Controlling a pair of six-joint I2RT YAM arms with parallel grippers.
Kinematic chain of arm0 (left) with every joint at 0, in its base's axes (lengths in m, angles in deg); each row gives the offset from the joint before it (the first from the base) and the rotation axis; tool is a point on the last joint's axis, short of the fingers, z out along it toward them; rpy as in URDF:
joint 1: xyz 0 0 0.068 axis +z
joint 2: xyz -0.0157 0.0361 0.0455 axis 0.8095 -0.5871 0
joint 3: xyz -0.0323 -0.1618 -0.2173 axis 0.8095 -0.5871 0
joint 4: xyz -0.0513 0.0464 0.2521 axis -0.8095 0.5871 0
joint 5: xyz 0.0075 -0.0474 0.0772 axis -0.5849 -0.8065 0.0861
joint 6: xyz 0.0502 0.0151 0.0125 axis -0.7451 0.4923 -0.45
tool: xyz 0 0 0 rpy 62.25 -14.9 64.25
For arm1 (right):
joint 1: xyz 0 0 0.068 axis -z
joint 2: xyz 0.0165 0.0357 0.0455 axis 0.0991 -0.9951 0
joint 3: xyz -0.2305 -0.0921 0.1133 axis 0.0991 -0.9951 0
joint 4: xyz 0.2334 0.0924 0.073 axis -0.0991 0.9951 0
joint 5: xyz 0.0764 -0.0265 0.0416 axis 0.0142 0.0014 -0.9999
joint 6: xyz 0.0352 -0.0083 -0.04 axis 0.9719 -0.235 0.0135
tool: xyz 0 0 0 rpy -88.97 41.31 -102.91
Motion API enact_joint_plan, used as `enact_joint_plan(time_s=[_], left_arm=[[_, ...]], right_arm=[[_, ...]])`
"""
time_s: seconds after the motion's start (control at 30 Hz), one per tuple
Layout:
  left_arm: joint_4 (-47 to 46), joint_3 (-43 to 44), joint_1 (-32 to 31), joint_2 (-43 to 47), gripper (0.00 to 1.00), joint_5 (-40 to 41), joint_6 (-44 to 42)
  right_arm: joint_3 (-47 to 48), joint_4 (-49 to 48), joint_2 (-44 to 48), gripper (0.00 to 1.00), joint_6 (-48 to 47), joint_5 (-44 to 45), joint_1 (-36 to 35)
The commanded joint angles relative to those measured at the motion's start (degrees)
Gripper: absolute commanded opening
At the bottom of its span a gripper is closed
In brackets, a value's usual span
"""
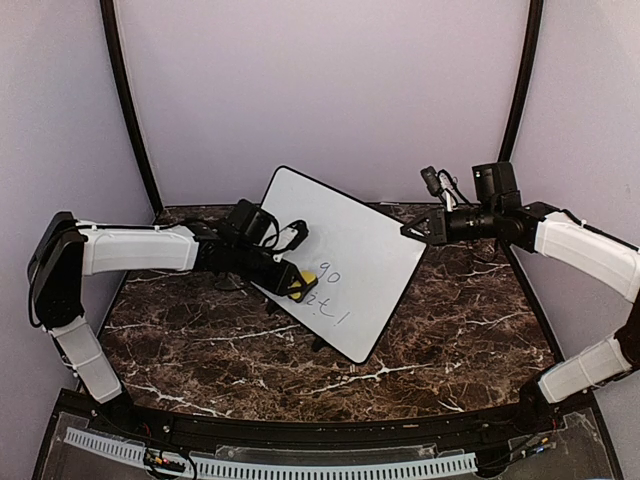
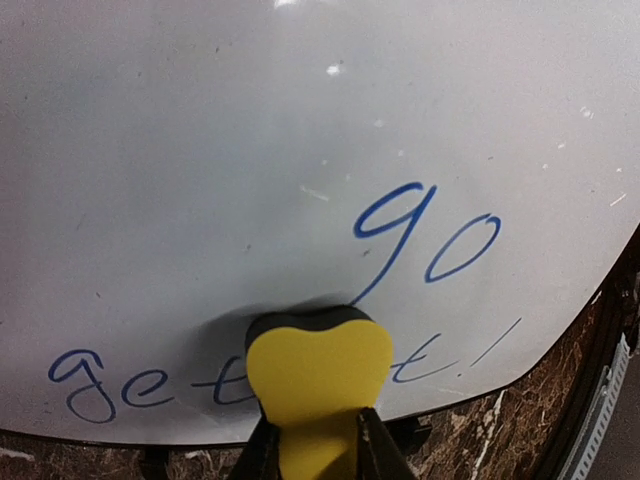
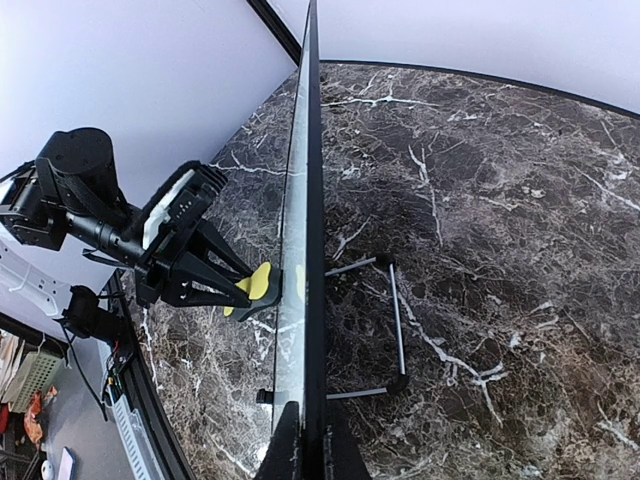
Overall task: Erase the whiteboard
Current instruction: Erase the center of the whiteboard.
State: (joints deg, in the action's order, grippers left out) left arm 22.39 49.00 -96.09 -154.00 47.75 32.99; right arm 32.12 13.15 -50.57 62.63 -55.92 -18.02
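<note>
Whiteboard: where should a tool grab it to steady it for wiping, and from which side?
The whiteboard's thin framed right edge, approached edge-on from the right. It stands on a wire stand, its face too broad to pinch and taken by the yellow eraser. The right tool is shut on that edge.

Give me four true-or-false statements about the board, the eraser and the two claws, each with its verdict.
1. The left claw presses a yellow eraser against the whiteboard. True.
2. The whiteboard is wiped clean. False: blue writing shows on it.
3. The right claw is shut on the whiteboard's edge. True.
4. The whiteboard lies flat on the table. False: it stands up on its stand.
</note>
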Motion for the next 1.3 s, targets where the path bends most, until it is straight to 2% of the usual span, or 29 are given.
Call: enact_joint_plan(time_s=[0.0,0.2,0.57,0.7,1.27], left_arm=[[0.67,-4.42,-0.41,1.61,0.03,0.80,0.88],[-0.79,-3.99,-0.50,0.97,0.03,2.55,0.35],[1.22,9.07,-0.41,-2.90,0.03,4.97,-3.17],[1.56,10.85,-0.40,-3.29,0.03,4.44,-3.50],[-0.44,-1.39,-0.75,0.54,0.03,-0.18,0.66]], right_arm=[[0.23,-0.11,-1.22,0.00,-6.77,-3.08,-2.11],[0.31,-0.20,-1.48,0.00,-6.73,-3.26,-2.13],[-0.37,-0.28,-0.42,0.00,-6.73,-3.00,-2.21],[-0.34,-0.36,-0.56,0.00,-6.73,-3.08,-2.22],[-0.67,-0.59,-0.52,0.00,-6.73,-2.99,-2.22]])
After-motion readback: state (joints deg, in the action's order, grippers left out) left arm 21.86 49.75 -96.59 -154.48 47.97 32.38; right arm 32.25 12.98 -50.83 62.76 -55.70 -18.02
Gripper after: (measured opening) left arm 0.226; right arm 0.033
